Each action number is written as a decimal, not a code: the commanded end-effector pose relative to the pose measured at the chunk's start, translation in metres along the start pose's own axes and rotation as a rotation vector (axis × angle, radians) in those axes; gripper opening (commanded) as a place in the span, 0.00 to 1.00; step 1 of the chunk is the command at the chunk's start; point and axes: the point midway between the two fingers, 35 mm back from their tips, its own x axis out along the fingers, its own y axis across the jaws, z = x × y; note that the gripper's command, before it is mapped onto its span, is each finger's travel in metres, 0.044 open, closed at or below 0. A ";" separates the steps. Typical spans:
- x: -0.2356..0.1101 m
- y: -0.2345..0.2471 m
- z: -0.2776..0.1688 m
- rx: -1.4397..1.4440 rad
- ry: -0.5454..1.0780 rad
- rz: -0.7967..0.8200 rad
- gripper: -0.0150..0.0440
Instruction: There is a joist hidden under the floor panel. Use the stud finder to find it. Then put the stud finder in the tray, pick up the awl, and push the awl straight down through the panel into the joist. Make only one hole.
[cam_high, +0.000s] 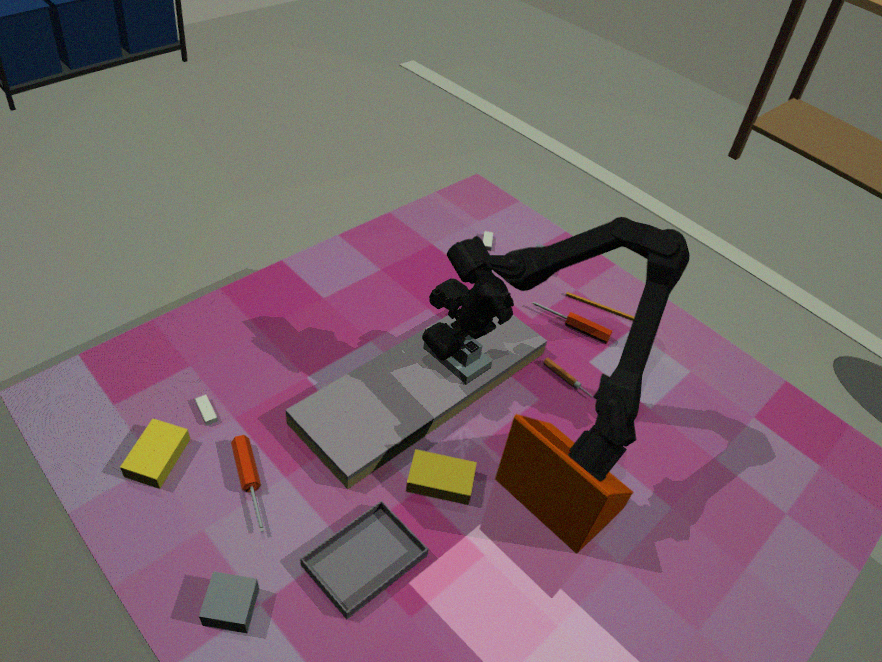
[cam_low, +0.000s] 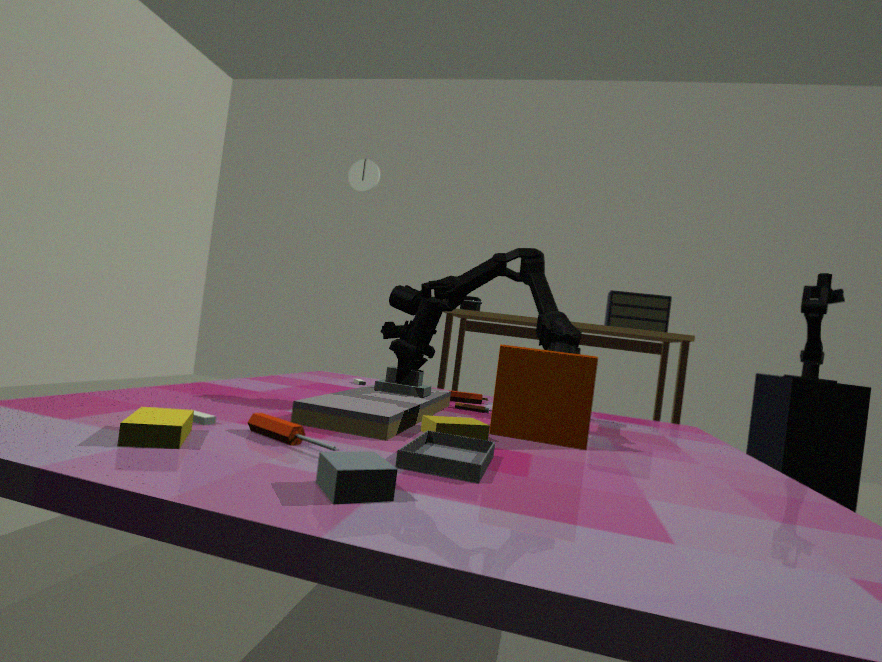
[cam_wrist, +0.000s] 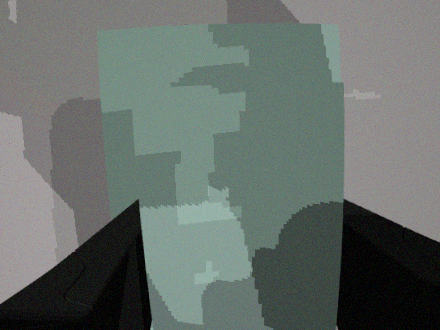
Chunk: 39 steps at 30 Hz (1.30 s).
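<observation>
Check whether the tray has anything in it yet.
Empty: the tray shows only its bare grey floor; the claw holds the stud finder.

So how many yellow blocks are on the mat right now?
2: one yellow block near the mat's left edge, the other yellow block between the floor panel and the tray. None seem hidden.

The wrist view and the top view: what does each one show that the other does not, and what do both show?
Only the wrist view shows, close up, the black fingers pressed against both sides of the stud finder.

Only the top view shows the tray, the awl lying on the mat, the yellow blocks and the whole arm.

Both show the gripper shut on the stud finder, which rests on the grey floor panel.
</observation>
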 end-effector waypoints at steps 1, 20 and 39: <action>0.000 0.008 -0.001 0.000 0.001 0.001 0.25; 0.000 0.048 -0.001 0.000 0.000 0.003 0.25; 0.000 0.088 -0.001 0.001 0.000 0.004 0.25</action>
